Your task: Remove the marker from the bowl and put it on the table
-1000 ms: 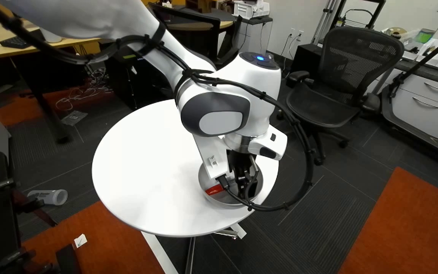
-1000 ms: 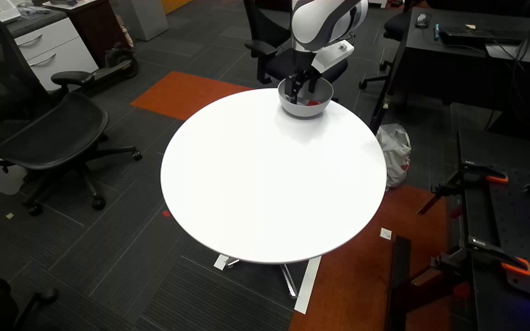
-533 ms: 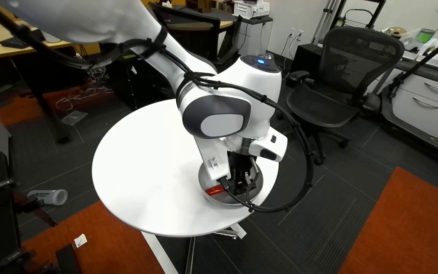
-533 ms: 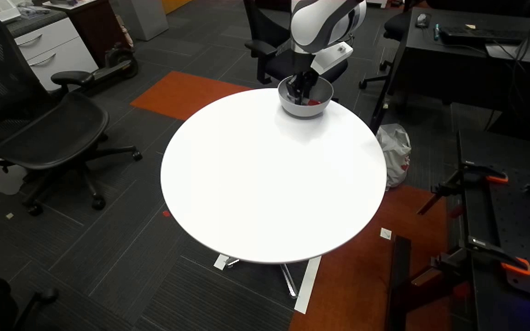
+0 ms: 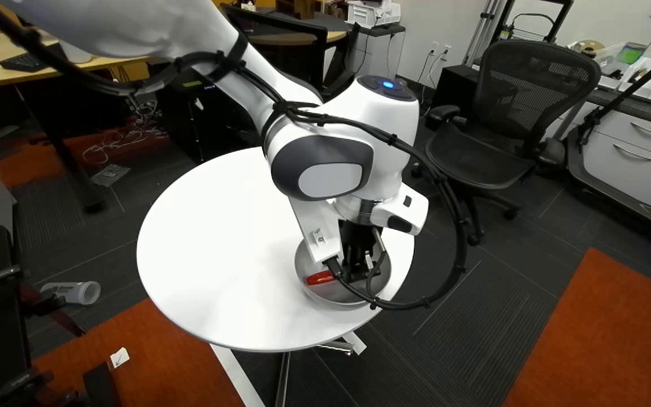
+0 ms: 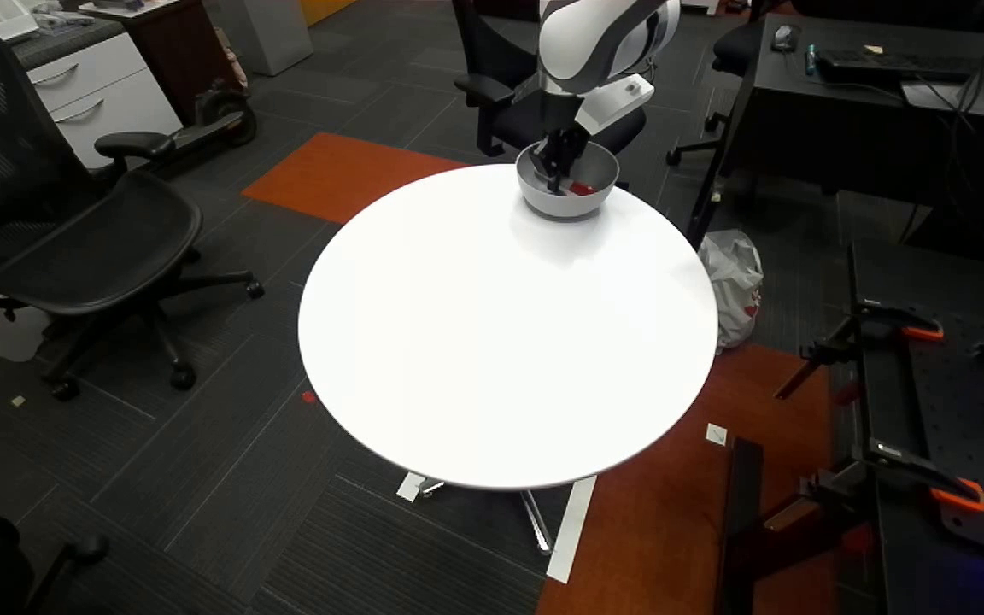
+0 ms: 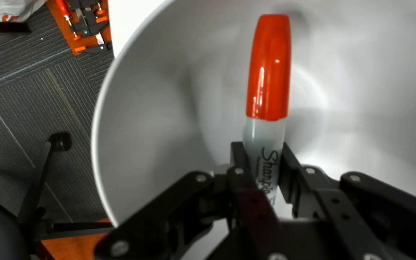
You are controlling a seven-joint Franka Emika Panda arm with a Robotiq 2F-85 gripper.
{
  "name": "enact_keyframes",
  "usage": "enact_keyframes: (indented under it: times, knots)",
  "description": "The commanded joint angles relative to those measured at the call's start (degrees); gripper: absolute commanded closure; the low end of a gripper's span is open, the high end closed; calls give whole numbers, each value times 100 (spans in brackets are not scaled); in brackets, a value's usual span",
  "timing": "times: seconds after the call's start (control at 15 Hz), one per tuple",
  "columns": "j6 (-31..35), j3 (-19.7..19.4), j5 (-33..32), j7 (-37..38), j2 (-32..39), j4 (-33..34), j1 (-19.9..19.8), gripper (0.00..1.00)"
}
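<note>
A red and whitish marker (image 7: 267,108) is lying lengthwise in the wrist view, its red end pointing toward twelve o'clock; the black fingers (image 7: 239,159), reaching in from six o'clock, are pinching the whitish barrel between them, one pressing from nine o'clock and one from three; the marker is being held within the round grey bowl (image 7: 146,108), though whether any part is touching the inner surface, the pictures are not making plain; in an exterior view its cap (image 5: 320,277) is showing inside the rim, toward nine o'clock. The bowl is standing on the round white table (image 6: 500,342), between three and four o'clock of its top; the white arm (image 5: 325,169) is bending over it from eleven o'clock. The step in hand is looking like taking the marker out, the grasp seemingly made but the removal unfinished; the next move is probably calling for a steady rise until both ends are clearing the rim, then a sideways shift and a gentle setting-down beside the bowl.
</note>
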Motion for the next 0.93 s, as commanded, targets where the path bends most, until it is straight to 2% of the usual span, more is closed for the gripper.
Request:
enact_keyframes:
  times: [0.0, 0.47, 0.67, 0.87]
  knots:
    - [6, 18, -42, 279, -709, -558, 76, 94]
    - [-153, -2, -164, 386, -1840, -1393, 312, 94]
    - [-176, 210, -47, 61, -2196, -1699, 315, 94]
    - [30, 401, 14, 213, -2288, -1837, 499, 94]
